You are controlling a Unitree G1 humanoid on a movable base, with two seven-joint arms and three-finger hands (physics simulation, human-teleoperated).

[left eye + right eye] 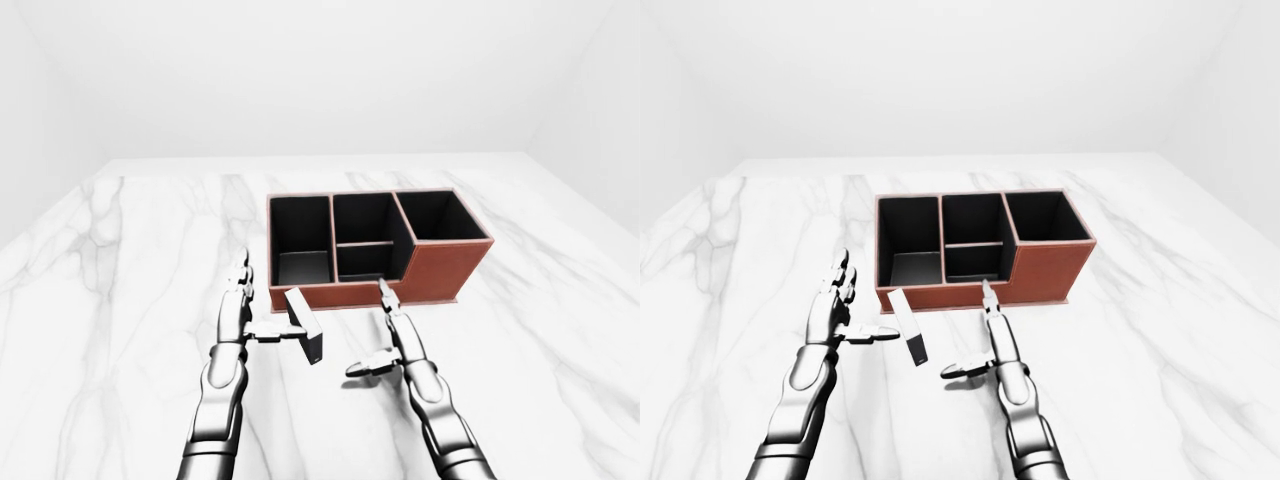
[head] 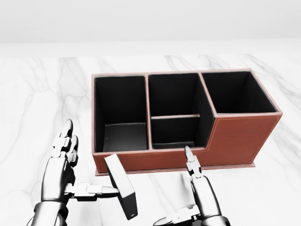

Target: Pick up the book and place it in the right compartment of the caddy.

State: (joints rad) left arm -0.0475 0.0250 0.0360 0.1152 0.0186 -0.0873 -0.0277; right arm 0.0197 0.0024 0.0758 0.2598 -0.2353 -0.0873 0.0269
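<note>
The book [image 2: 121, 186], a dark slab with a pale cover, stands tilted on the white marble table [image 2: 42, 94], just below the caddy's left end in the head view. The caddy [image 2: 235, 139] is brown leather with black insides. Its right compartment [image 2: 235, 92] is the tallest and shows nothing inside. My left hand [image 2: 87, 165] is open at the book's left, fingers pointing up and thumb tip near the book's side. My right hand [image 2: 175, 188] is open to the right of the book, apart from it, index finger pointing up towards the caddy's wall.
The caddy's left compartment [image 2: 120, 108] and the split middle compartment [image 2: 174, 94] show only black interiors. The marble table runs wide on all sides in the left-eye view [image 1: 120, 260], with white walls beyond it.
</note>
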